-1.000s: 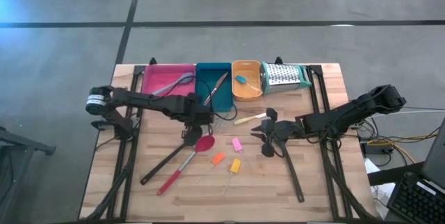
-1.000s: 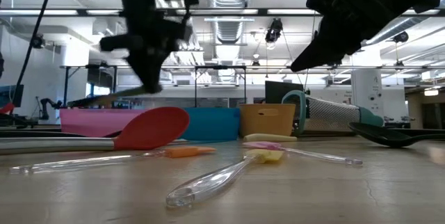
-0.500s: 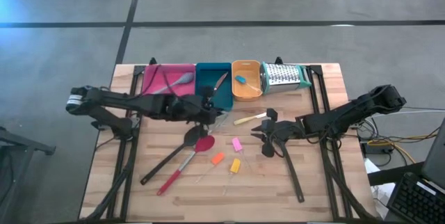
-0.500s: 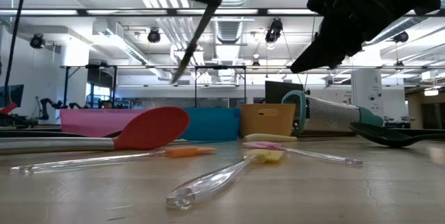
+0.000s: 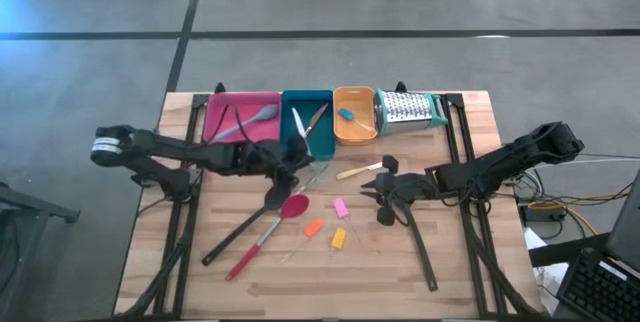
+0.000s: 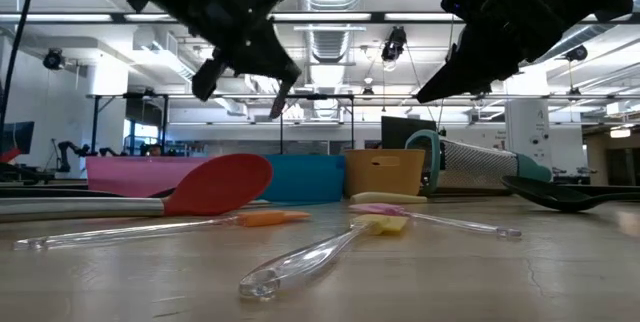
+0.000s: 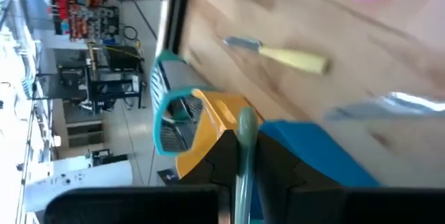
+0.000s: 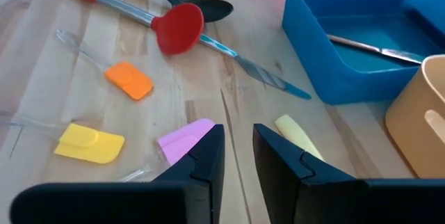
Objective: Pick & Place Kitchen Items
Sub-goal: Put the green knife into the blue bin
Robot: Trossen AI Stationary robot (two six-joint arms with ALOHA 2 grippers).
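While the red spoon (image 5: 293, 207) and black ladle (image 5: 272, 201) lie mid-table beside the small pink (image 5: 341, 207), orange (image 5: 313, 229) and yellow (image 5: 338, 239) pieces, one thin knife rests in the teal tray (image 5: 324, 148). Just before that tray the left gripper (image 5: 287, 155) hovers, fingers pressed together, holding a thin utensil. The right gripper (image 8: 236, 156), slightly spread and empty, hangs near the black slotted turner (image 5: 412, 234).

Bright kitchen colours on pale wood

Red spoon (image 5: 288, 209), black ladle (image 5: 262, 207), pink tray (image 5: 218, 110), teal tray (image 5: 327, 147), orange tray (image 5: 355, 134), yellow piece (image 5: 339, 238), orange piece (image 5: 313, 228).
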